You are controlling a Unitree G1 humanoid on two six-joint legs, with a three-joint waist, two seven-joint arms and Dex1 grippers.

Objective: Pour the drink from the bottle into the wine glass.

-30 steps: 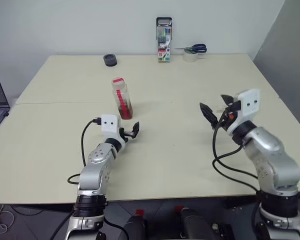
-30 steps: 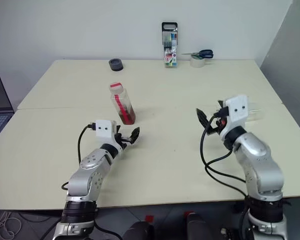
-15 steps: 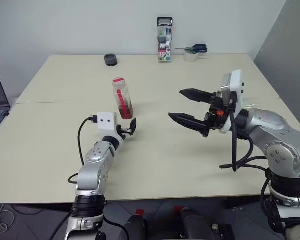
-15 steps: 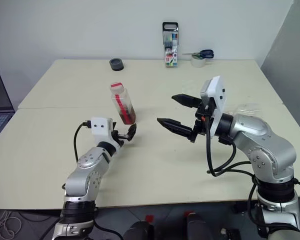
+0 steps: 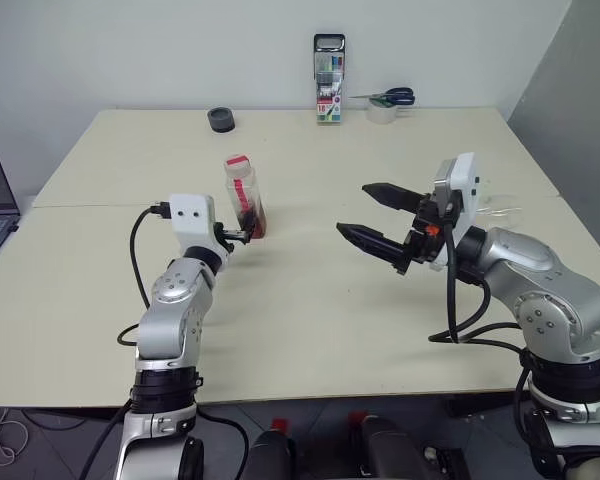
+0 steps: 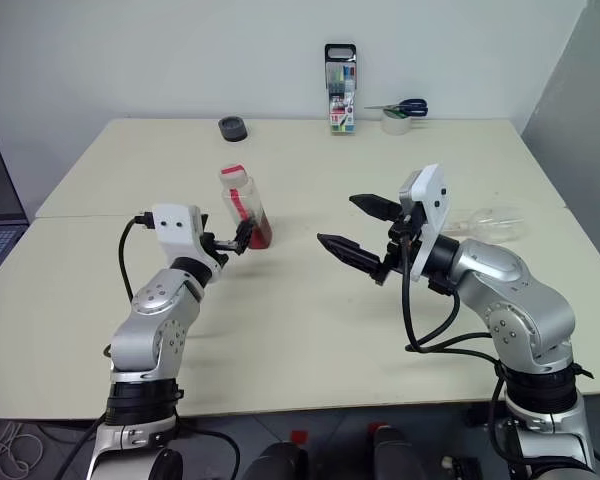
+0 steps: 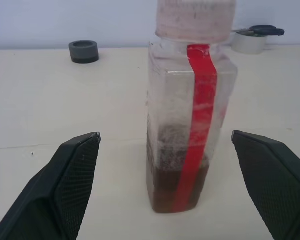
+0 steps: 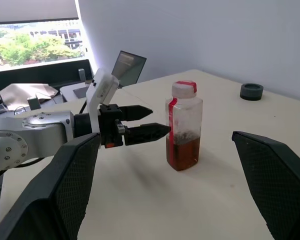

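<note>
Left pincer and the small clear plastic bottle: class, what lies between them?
Nothing: in the left wrist view, bare tabletop separates the open left pincer from the bottle.

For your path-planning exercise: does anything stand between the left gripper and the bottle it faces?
Nothing visible does. The left gripper is open and level with the bottle, which stands upright on the table straight ahead of the two fingers, with bare tabletop between them.

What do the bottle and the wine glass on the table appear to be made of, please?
The bottle: probably clear plastic, slightly cloudy walls with squarish moulded corners, and a red strip down one side. The wine glass: clear and glossy, lying on its side; glass or clear plastic, the look leaves it open.
</note>
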